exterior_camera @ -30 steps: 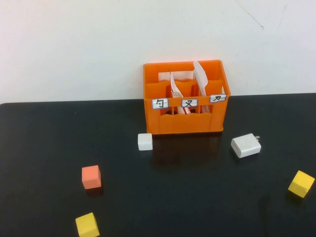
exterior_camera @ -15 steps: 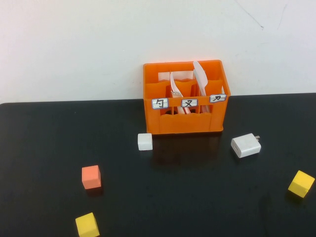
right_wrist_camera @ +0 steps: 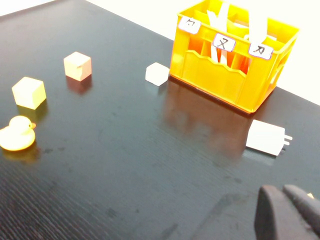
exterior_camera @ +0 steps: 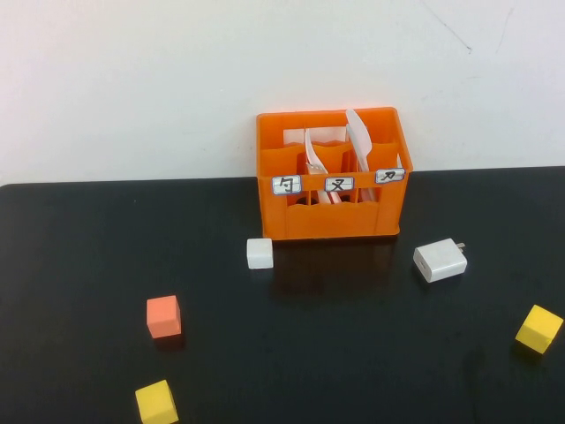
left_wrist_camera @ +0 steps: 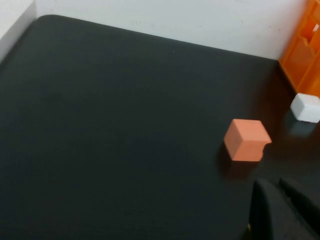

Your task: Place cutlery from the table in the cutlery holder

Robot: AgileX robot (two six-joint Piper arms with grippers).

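Here, left tool [left_wrist_camera: 280, 210] and right tool [right_wrist_camera: 287, 210] pressed together, poised above table [exterior_camera: 353, 336], knife [exterior_camera: 357, 132] in cutlery holder [exterior_camera: 331, 221].

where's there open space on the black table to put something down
Free: the table left of the small white cube and orange cube, and the stretch between orange cube and charger block. Also free: right in front of the cutlery holder. The left gripper and right gripper sit at the near edge.
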